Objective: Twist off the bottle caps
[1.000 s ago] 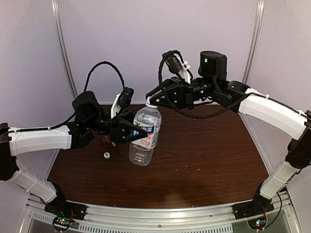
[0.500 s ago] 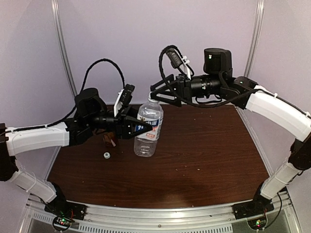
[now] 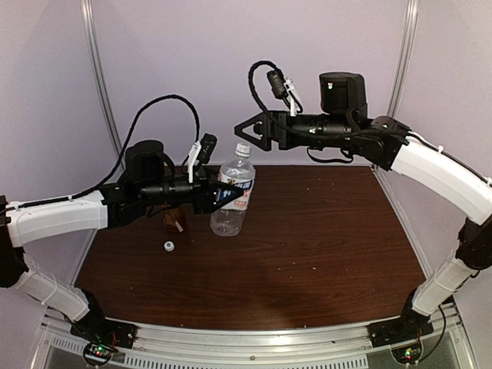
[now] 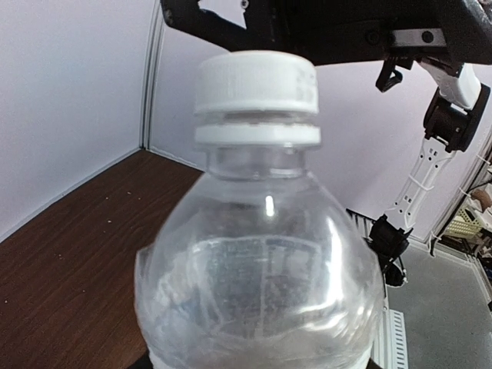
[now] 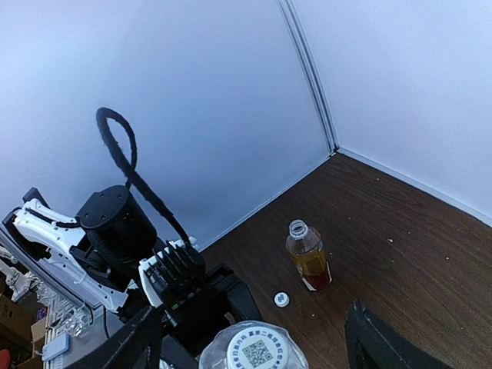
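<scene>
Dark table (image 3: 330, 238): right tool (image 3: 246, 135) opened, moved off cap (image 3: 244, 149) of clear bottle (image 3: 231, 206).

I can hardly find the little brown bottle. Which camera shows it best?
The right wrist view: the brown bottle stands in the open, neck uncapped, a white cap beside it. The top view shows only part, hidden by the left arm. The left wrist view shows none of it; the clear bottle fills it.

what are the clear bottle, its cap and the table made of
Clear bottle: thin see-through plastic, glossy, with bright highlights. Cap: opaque white plastic, fairly matte, seemingly ribbed. Table: dark brown wood-grain top, perhaps laminate, with a slight sheen.
</scene>
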You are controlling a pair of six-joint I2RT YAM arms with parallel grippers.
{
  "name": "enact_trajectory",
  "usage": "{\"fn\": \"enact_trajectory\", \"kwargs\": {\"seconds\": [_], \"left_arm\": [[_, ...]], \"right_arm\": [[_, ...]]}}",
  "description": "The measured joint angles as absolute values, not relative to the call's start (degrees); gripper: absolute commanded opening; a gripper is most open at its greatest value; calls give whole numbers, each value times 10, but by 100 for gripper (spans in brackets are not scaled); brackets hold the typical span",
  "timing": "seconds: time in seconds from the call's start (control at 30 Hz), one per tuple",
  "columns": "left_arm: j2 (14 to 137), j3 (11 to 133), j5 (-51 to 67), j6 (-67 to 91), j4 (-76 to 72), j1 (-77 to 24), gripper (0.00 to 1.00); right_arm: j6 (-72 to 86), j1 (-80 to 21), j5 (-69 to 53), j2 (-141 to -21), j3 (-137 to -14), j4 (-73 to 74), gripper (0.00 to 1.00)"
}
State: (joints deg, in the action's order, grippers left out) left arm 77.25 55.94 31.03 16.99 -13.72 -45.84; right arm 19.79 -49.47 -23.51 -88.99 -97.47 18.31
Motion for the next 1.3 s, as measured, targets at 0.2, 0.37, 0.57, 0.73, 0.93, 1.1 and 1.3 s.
{"fn": "enact_trajectory", "kwargs": {"seconds": [0.2,0.37,0.57,0.73,0.93,1.1,1.3], "left_arm": [[773,559,282,169,-131,-459,38],[773,559,271,168,-130,-460,37],[772,559,263,168,-122,-461,37],[770,559,256,167,-119,-461,37],[768,559,253,165,-119,-461,37],[768,559,251,165,-119,-461,37],[767,559,242,164,-118,-461,37]], "right_arm": [[215,-502,-196,-914,-977,199,70],[225,-503,-193,-925,-977,204,55],[233,-504,-195,-925,-977,203,46],[239,-504,-197,-925,-973,194,49],[242,-504,-199,-925,-962,186,48],[244,-504,-207,-925,-960,184,37],[243,-504,-216,-925,-954,169,20]]}}
